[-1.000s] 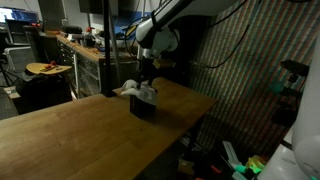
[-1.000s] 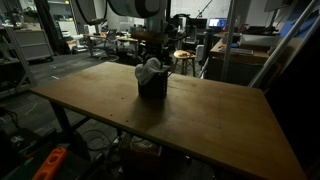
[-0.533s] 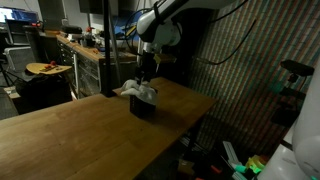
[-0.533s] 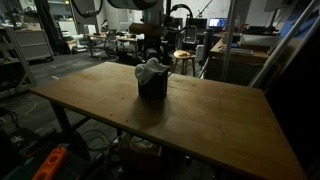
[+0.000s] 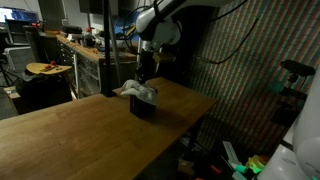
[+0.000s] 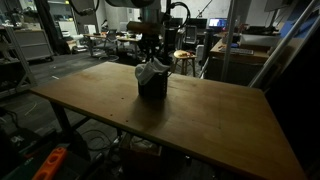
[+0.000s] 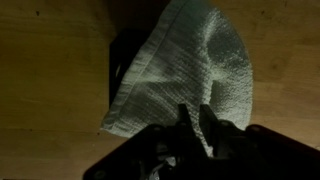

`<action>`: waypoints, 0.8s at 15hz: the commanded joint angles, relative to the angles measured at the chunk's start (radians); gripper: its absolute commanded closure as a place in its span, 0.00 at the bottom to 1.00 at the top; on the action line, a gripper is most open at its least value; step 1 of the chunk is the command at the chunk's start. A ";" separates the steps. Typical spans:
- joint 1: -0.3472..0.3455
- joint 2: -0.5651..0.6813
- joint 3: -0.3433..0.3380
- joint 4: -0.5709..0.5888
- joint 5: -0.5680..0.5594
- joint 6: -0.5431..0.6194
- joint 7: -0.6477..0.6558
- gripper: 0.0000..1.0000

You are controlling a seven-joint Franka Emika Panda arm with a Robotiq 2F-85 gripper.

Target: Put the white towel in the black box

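The white towel (image 5: 136,90) lies bunched on top of the black box (image 5: 146,107) near the far edge of the wooden table, spilling over its rim. It shows in both exterior views, the towel (image 6: 151,69) heaped over the box (image 6: 153,87). My gripper (image 5: 145,74) hangs at the top of the heap (image 6: 150,54). In the wrist view the towel (image 7: 190,60) covers almost the whole box, of which only a dark edge (image 7: 115,62) shows at the left. My gripper (image 7: 196,120) has its two fingers drawn close together, the towel pinched between them.
The wooden table (image 5: 90,135) stretches wide toward the camera, its edge (image 6: 200,150) dropping off to cluttered floor. Workbenches and chairs (image 5: 50,70) stand behind. A patterned screen (image 5: 240,70) rises beside the table.
The fingers have come together from wide open. The arm has lifted slightly, while the towel stays on the box.
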 commanded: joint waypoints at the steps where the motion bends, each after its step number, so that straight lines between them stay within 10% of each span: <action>1: 0.015 -0.030 -0.003 -0.032 -0.004 0.020 0.003 1.00; 12: 0.010 -0.003 -0.009 -0.053 0.000 0.051 -0.022 0.96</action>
